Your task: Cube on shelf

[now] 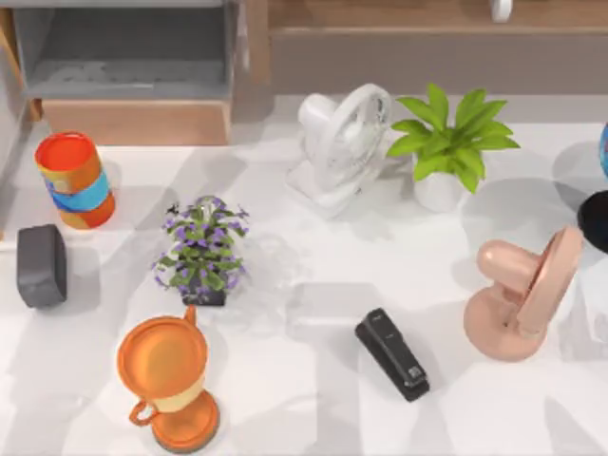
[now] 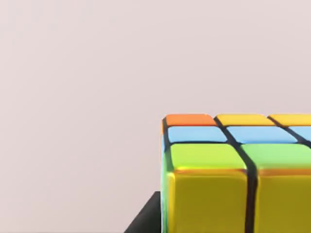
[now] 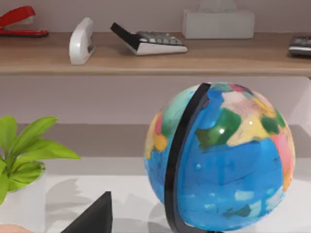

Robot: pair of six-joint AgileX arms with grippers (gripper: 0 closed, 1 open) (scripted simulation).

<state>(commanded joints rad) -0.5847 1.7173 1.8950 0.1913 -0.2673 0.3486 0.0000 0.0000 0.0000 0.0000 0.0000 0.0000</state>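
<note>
"Sitting where, the cube (image 2: 233, 179)?"

"Right up against the left gripper's wrist camera, very close in front. Orange and yellow squares along the far edge, then blue, then green, with yellow on the near face. Plain pale surface behind it. Cannot tell what it rests on."

"Clamped, or loose?"

"Cannot tell for the left gripper. Just a dark wedge (image 2: 146, 218) touching the cube's lower corner."

"And the shelf (image 3: 146, 60)?"

"Ahead of the right gripper, beyond and above a globe (image 3: 221, 155) standing just in front of it. Long light-brown board with a taupe-grey panel below. Carrying, from one end to the other, a red stapler (image 3: 19, 22), a white upright object (image 3: 81, 41), a calculator (image 3: 148, 41), a pale tissue box (image 3: 218, 23) and a dark item (image 3: 300, 44) cut off at the edge."

"Right gripper apart or together?"

"Cannot tell either. Near it, off to the globe's side, a green plant (image 3: 22, 150) in a white pot."

"Rest of the table (image 1: 304, 399) from above?"

"Toward the left, a wooden box compartment (image 1: 133, 66), an orange and blue can (image 1: 74, 179), a dark grey block (image 1: 41, 265), a purple flowering plant (image 1: 202, 249) and an orange cup (image 1: 169, 380). Near the middle, a white fan (image 1: 340, 147) and a black stapler (image 1: 391, 353). Toward the right, a pink fan (image 1: 522, 294)."
</note>
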